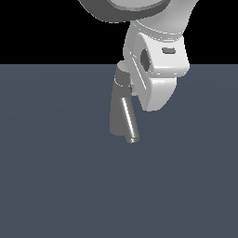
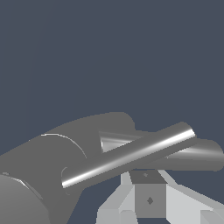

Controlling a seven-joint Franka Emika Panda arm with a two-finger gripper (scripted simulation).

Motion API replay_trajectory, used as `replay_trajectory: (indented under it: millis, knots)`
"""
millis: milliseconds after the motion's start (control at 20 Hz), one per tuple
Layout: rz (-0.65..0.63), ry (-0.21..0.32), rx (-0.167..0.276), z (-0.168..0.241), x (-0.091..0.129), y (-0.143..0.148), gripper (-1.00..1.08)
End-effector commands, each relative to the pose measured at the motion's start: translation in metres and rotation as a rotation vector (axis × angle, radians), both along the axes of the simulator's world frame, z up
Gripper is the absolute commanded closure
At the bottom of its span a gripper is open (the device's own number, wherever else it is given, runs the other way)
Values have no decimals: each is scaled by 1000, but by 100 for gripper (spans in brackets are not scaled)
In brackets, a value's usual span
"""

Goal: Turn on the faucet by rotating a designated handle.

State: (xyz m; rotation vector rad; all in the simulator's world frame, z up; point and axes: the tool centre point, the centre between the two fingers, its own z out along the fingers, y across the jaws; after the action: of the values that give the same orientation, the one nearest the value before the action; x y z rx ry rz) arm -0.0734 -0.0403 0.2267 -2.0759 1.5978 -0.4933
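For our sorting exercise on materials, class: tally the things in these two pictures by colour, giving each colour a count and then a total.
Grey metal: 1, the faucet (its spout and handle are its parts)
White: 1, the robot arm, with its claw
Blue-grey: 1, the floor
Total: 3

Grey faucet (image 1: pixel 117 114), white arm (image 1: pixel 155 69)

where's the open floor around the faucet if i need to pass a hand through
The dark blue-grey floor lies bare on the exterior view's left of the grey metallic tapered faucet, on its right, and in front of the slanted tube spout. It is crowded above the faucet, where the bulky white robot arm covers its top.
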Motion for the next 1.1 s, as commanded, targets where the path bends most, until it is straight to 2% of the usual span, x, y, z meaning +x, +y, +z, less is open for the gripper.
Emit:
replay_trajectory:
  millis: [0,1050]
  knots:
    - [-25,0,-2,2,5,-15,108]
    - [-59,7,-5,18,39,-67,108]
